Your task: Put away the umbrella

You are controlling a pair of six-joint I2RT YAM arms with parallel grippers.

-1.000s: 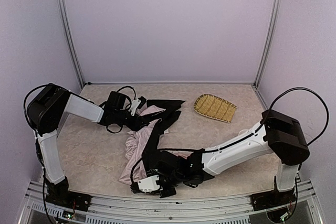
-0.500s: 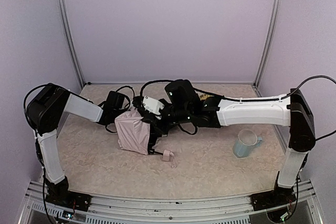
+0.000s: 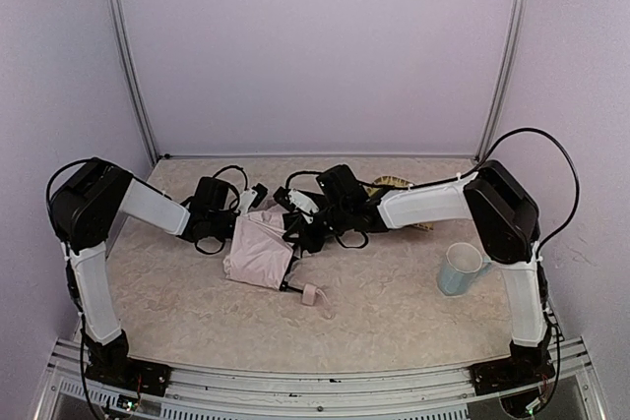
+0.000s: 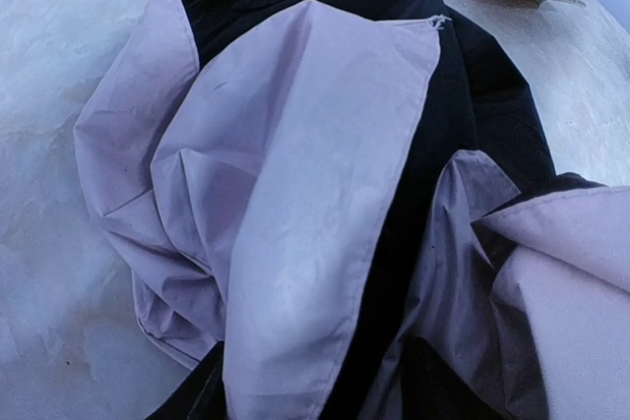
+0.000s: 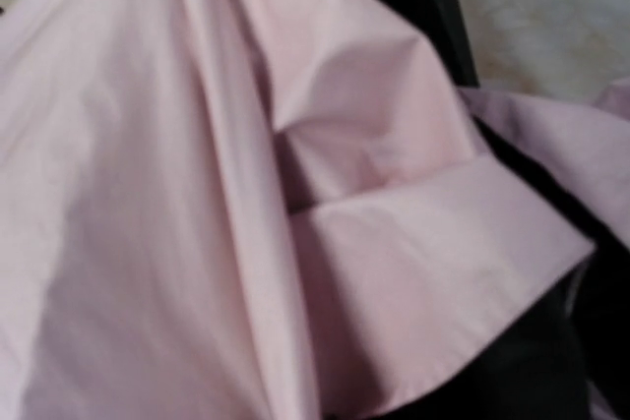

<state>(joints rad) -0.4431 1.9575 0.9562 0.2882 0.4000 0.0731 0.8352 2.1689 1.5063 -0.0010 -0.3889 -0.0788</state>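
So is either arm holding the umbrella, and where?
Can't tell: the left arm and right arm both reach the umbrella's canopy, but whether their fingers have hold of it isn't clear.

The left arm (image 3: 148, 206) comes up from its near-left base, folds high at the left side and sends its forearm right, low over mid-table. At its tip is the left gripper (image 3: 248, 202), jaws about half open. The right arm (image 3: 423, 206) climbs from the near-right base, bends and stretches left. The right gripper (image 3: 298, 223) is clamped tight, near the left one.
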